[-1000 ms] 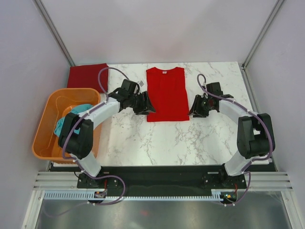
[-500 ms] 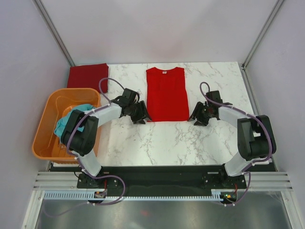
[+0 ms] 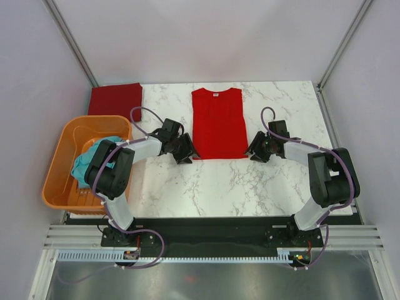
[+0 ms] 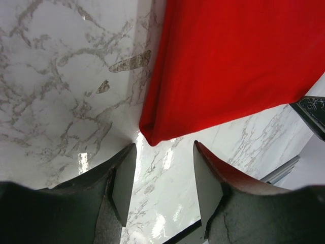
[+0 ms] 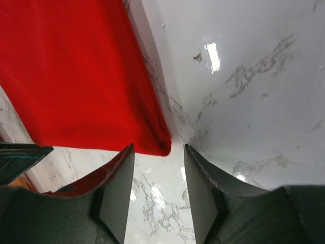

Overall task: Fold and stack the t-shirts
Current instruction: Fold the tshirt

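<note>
1. T-shirts, three counted.
   - Bright red t-shirt: you have it flat at the middle of the marble table, folded to a long narrow panel with the collar at the far end.
   - Maroon t-shirt: folded, at the far left corner, well apart from the bright red one.
   - Teal t-shirt: bunched inside the orange basket.
2. Basket, one: on the table's left side, beside your left arm.
3. Grippers, two.
   - Left gripper: low over the marble with its jaws spread and nothing between them. The shirt's near left corner lies just ahead of the gap.
   - Right gripper: jaws parted and holding nothing. The near right corner lies just ahead of the gap.
4. Edges: the red shirt's near hem runs roughly parallel to the table's near edge. Its long sides are straight folds.
5. Room:
   - Bare marble shows between the hem and the arm bases.
   - More shows right of the shirt, out to the table's edge.
   - A narrower strip lies on its left.
</note>
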Motion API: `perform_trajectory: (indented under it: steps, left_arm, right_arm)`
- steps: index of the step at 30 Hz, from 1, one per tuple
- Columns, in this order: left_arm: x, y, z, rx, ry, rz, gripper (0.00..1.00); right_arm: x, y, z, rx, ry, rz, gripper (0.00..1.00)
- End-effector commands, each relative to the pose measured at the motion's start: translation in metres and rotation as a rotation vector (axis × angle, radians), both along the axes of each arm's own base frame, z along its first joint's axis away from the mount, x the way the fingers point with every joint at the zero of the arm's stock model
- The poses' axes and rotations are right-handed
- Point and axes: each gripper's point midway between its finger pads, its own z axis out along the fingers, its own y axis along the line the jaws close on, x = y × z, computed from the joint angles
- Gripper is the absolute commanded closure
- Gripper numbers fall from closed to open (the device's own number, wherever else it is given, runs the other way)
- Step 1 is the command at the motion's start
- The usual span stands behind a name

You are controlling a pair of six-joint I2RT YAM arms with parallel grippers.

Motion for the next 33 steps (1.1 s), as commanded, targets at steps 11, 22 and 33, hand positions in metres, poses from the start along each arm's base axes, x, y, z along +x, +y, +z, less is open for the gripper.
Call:
perform_trajectory:
  steps: [11, 22, 33]
  left_arm:
    - [0.009, 0.018, -0.017, 0.073, -0.014, 0.117, 0.47]
    - [0.008, 0.018, -0.009, 0.038, -0.013, 0.145, 0.42]
    - [0.006, 0.023, -0.021, -0.004, 0.039, 0.217, 0.51]
  right_arm:
    - [-0.005, -0.006, -0.021, -0.034, 0.019, -0.038, 0.57]
    - [-0.01, -0.006, -0.032, -0.033, 0.027, -0.029, 0.95]
    - [-0.013, -0.004, -0.032, -0.023, 0.026, -0.009, 0.98]
